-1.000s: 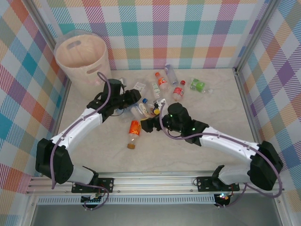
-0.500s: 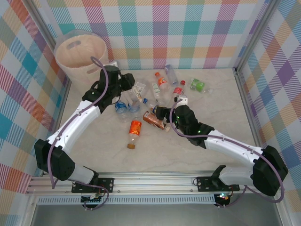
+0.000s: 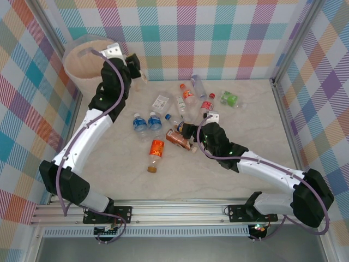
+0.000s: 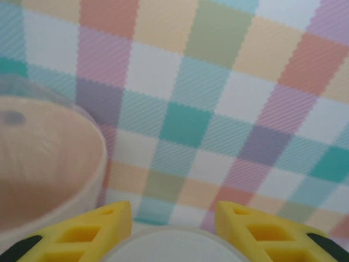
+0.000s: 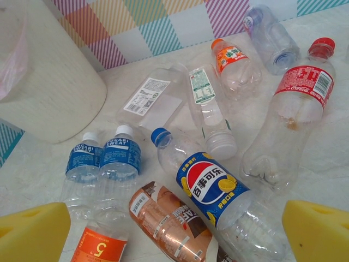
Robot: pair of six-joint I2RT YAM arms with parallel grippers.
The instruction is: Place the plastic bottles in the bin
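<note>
My left gripper [image 3: 136, 68] is raised beside the rim of the cream bin [image 3: 82, 60], shut on a clear bottle whose pale round end [image 4: 172, 248] shows between the yellow fingers [image 4: 98, 226]. The bin's wall [image 4: 49, 164] lies to its left. My right gripper [image 5: 175, 210] hangs open over a blue-labelled Pepsi bottle [image 5: 212, 185] and a brown-labelled bottle [image 5: 169, 224], touching neither. Two blue-labelled bottles [image 3: 147, 122] and an orange-labelled one [image 3: 156, 150] lie left of the right gripper [image 3: 188, 131].
Farther back lie a red-labelled cola bottle [image 3: 207, 105], an orange-capped bottle [image 3: 187, 94], a white-labelled clear bottle [image 3: 162, 101], another clear one [image 3: 198, 84] and a green one [image 3: 229, 99]. Checked walls enclose the table on three sides.
My left arm has lifted its bottle from the pile and swung back and left to the bin's rim. The right gripper shifted right, then held still, open.
</note>
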